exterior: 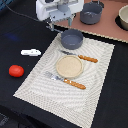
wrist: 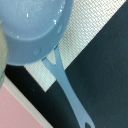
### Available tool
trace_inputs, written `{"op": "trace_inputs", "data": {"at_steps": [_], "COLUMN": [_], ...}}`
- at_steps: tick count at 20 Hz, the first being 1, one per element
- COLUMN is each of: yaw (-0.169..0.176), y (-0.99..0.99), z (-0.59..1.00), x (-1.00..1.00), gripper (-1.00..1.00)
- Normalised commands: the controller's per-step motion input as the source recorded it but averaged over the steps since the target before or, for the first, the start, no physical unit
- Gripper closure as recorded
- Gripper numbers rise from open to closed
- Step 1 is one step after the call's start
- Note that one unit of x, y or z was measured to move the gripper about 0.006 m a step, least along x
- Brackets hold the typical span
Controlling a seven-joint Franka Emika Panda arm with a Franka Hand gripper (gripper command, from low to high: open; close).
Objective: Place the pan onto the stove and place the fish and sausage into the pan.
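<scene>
We're looking at the shallow round blue-grey pan [exterior: 72, 38] w/ long thin handle [wrist: 67, 89], sitting on the far corner of the pale striped placemat [exterior: 35, 80], not yet on the pinkish-brown stove slab [exterior: 107, 22]. It's probably rigid, light, smooth, maybe slippery; we're judging the handle mid-shaft or the rim the best hold. The white gripper [exterior: 61, 24] is hovering just above it; jaw opening — can't tell, nothing visibly held. White fish [exterior: 30, 52] and red sausage [exterior: 16, 70] are lying on the dark table. No legible writing or brands.
</scene>
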Motion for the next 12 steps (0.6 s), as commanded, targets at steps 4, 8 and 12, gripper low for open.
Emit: {"op": "trace_inputs", "data": {"at_steps": [4, 8, 12], "yaw": [-0.01, -0.015, -0.025], "y": [0.0, 0.0, 0.0], "z": [-0.31, -0.32, -0.27], "x": [0.29, 0.27, 0.19], "gripper": [-1.0, -1.0, -1.0]}}
